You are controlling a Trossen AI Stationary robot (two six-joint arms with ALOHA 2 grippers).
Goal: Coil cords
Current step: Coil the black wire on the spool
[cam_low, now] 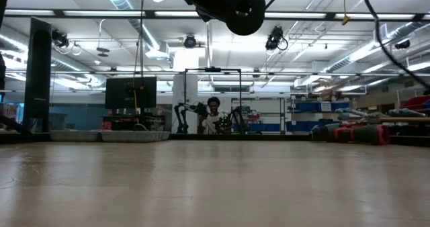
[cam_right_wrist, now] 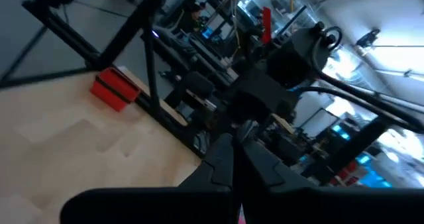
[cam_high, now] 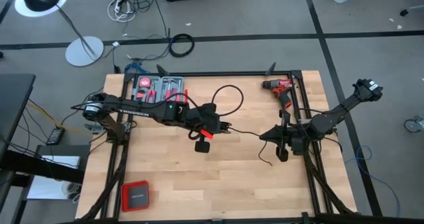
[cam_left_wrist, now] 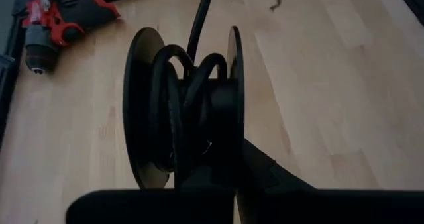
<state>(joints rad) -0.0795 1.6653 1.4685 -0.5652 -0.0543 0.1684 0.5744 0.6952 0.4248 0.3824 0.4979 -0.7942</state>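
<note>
I have the left arm stretched across the tabletop [cam_high: 218, 191] toward three o'clock, its left tool [cam_high: 203, 143] clamped shut on a black spool [cam_left_wrist: 182, 108] wound with cord [cam_high: 228, 111]. The cord trails toward three o'clock to the right tool [cam_high: 283, 151]. That arm bends in from three o'clock, jaws closed on the cord, with the red drill [cam_high: 278, 88] at its twelve o'clock.

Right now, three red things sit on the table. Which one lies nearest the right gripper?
The red drill at the far right corner, just beyond the right gripper. The tool case is far left; the flat red box sits near-left.
</note>
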